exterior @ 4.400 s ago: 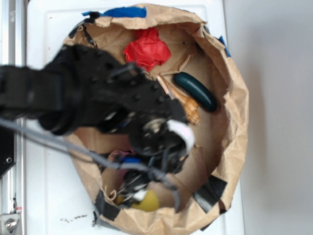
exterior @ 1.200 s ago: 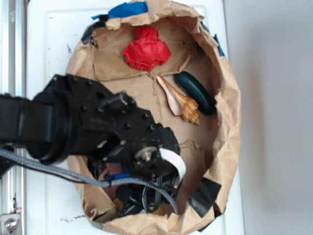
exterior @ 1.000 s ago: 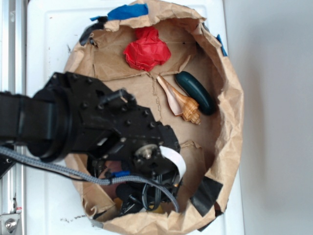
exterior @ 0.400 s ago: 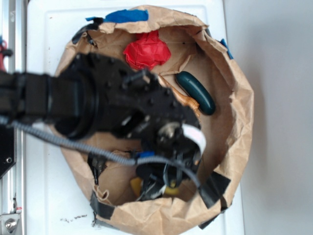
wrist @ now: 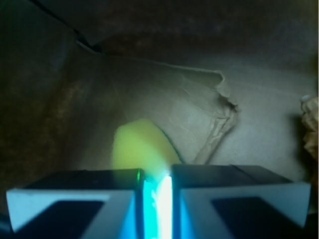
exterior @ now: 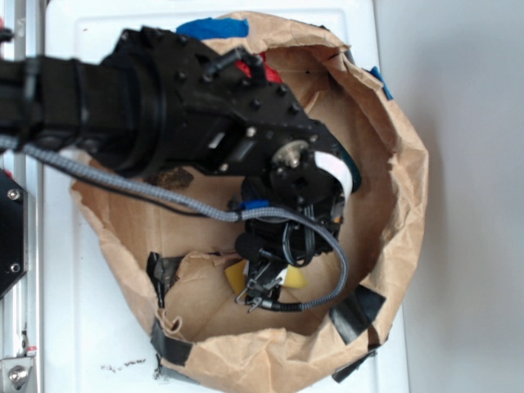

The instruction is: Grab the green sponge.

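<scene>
In the exterior view, the end effector (exterior: 264,282) hung inside the brown paper bag (exterior: 401,213) on the white tabletop (exterior: 90,344), over the green sponge (exterior: 291,277). In the wrist view, its pads (wrist: 75,199) pinched the yellow sponge (wrist: 137,147), nearly together.

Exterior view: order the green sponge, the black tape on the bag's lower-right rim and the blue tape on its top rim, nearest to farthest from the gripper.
1. green sponge, at the gripper tips.
2. black tape, lower right.
3. blue tape, top rim.
</scene>
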`<act>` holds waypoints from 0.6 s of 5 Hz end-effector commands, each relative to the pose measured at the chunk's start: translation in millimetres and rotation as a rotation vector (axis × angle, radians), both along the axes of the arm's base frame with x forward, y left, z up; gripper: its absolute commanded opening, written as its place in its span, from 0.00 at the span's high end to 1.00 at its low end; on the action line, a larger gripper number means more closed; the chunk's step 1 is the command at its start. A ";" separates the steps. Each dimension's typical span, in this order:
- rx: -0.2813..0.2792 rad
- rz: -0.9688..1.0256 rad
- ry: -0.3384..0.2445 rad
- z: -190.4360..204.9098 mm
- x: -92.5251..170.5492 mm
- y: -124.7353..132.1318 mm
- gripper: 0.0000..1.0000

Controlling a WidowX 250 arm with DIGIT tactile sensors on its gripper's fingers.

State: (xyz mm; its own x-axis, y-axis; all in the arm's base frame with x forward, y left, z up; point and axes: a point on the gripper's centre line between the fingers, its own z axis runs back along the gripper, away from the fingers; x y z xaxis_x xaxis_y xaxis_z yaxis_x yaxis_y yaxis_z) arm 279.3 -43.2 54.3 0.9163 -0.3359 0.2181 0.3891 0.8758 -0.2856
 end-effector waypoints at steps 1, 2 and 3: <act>0.034 -0.021 -0.083 34.2 -17.0 -1.5 1.00; 0.121 0.063 -0.120 50.7 -22.3 4.6 1.00; 0.163 0.135 -0.117 66.6 -20.5 19.9 1.00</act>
State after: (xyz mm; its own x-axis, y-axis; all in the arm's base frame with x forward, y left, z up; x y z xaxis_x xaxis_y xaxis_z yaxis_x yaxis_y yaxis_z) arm 256.0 -17.1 101.2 0.9500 -0.2346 0.2062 0.2628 0.9571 -0.1219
